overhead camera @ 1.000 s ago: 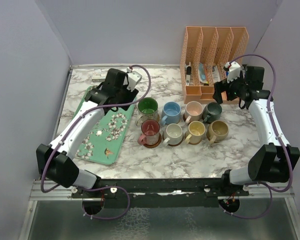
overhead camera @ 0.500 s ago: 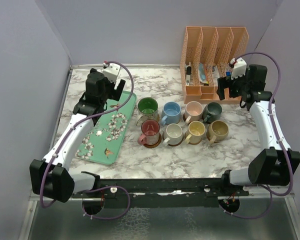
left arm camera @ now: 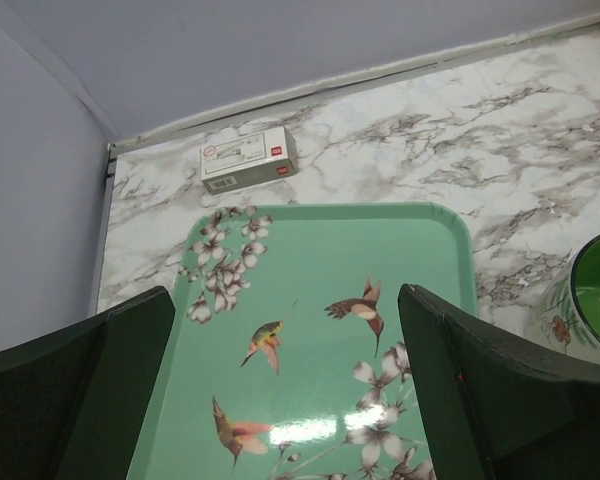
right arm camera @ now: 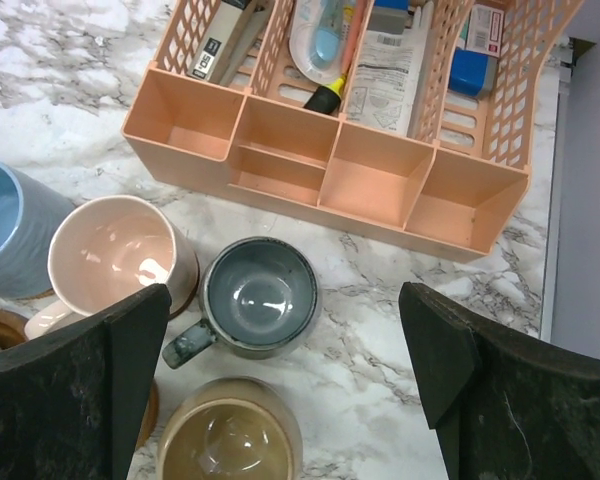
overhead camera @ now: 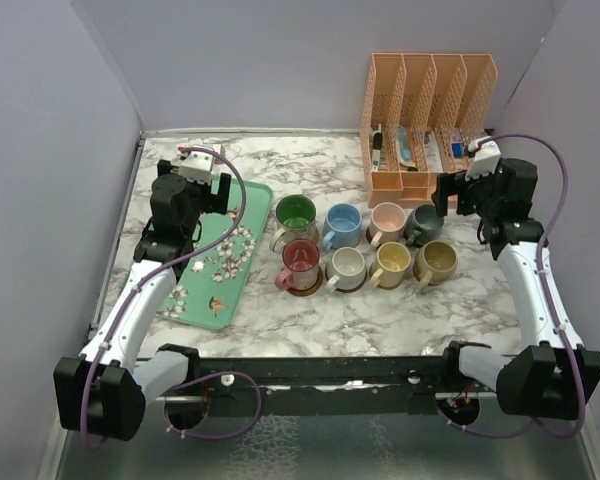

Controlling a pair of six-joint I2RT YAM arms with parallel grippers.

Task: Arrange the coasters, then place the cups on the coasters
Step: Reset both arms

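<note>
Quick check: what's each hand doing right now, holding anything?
Left hand: open, holding nothing, facing the green tray.
Right hand: open, holding nothing, facing the grey mug.

A tray (overhead camera: 225,285) is laid lengthwise on the left part of the table (overhead camera: 380,320), and a small box (left arm camera: 248,158) is set behind it near the back left corner. To the right of the tray, at mid-table, the cups (overhead camera: 348,265) are grouped in two close rows of four, one row behind the other, and coasters (overhead camera: 302,289) are seen under several of them. Behind the cups, at the back right against the wall, a desk rack (overhead camera: 425,85) is placed, with pens (right arm camera: 325,92) kept in its rear slots.
</note>
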